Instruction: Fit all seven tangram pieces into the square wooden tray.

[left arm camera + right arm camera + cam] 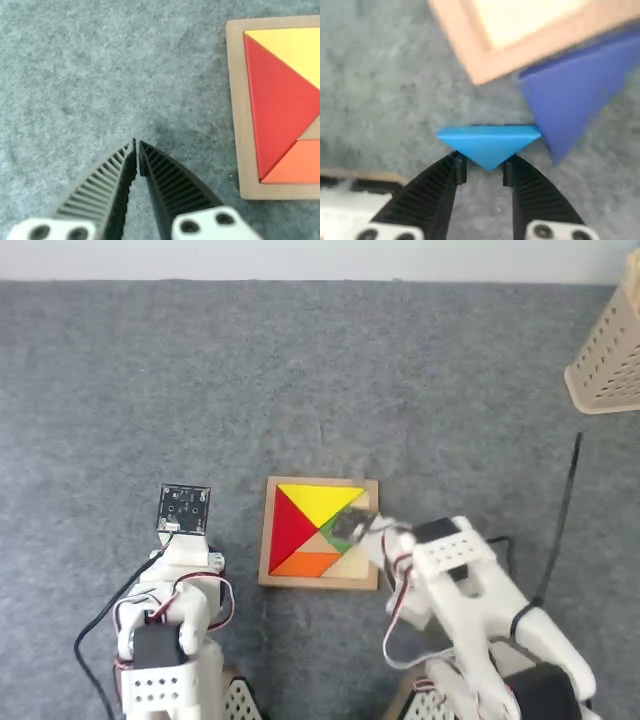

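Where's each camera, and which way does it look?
High view: overhead, looking down on tray, left arm, right arm.
Left wrist view: on the left arm, looking down past the shut left gripper at carpet.
Right wrist view: on the right arm, looking past the right gripper holding a light blue triangle.
All share the tray.

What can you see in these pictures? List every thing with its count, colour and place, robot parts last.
carpet: one, grey, under everything
wooden tray: one, light wood, mid-carpet
yellow triangle: one, yellow, in the tray
red triangle: one, red, in the tray beside the yellow
orange piece: one, orange, in the tray, touching the red
green piece: one, green, mid-tray
light blue triangle: one, light blue, held in the right gripper
dark blue triangle: one, dark blue, at a tray corner
basket: one, beige, far carpet edge
left gripper: one, black fingers, shut over bare carpet
right gripper: one, black fingers, shut on the light blue triangle
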Tool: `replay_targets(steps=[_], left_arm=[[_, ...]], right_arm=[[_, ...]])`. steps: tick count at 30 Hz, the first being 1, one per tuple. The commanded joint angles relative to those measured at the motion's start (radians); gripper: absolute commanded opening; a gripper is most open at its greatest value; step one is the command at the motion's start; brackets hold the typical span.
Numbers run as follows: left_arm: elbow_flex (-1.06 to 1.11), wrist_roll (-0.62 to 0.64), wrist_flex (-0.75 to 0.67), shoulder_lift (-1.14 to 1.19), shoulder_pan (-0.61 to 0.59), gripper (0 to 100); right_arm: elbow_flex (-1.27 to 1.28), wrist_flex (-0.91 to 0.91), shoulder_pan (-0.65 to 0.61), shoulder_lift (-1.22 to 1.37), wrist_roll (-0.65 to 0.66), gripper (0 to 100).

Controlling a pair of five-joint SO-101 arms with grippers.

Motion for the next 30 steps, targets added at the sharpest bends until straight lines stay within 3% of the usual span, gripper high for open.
replay_targets(steps=[1, 6, 11, 14, 17, 24, 30], left_arm=[[-0.007, -0.005, 0.008, -0.02, 0.0, 1], [-0.007, -0.005, 0.008, -0.02, 0.0, 1], [-0.007, -0.005, 0.008, -0.02, 0.0, 1], [-0.007, -0.005, 0.008, -0.02, 0.0, 1], [-0.007, -0.005, 0.008, -0.02, 0.0, 1], [-0.007, -0.005, 0.008, -0.02, 0.0, 1], [-0.007, -0.005, 0.008, -0.02, 0.0, 1]], right_arm=[[-0.16, 0.019, 0.11, -0.004, -0.037, 16.2], [-0.232, 0.059, 0.188, -0.004, -0.1, 16.2], [-0.241, 0.065, 0.16, -0.012, -0.155, 16.2], [-0.227, 0.071, 0.061, -0.015, -0.051, 16.5], [-0.207, 0.077, -0.027, -0.012, 0.141, 16.6], [-0.112, 0.079, -0.047, -0.005, 0.488, 17.0], [-0.08, 0.07, -0.044, -0.005, 0.508, 21.8]])
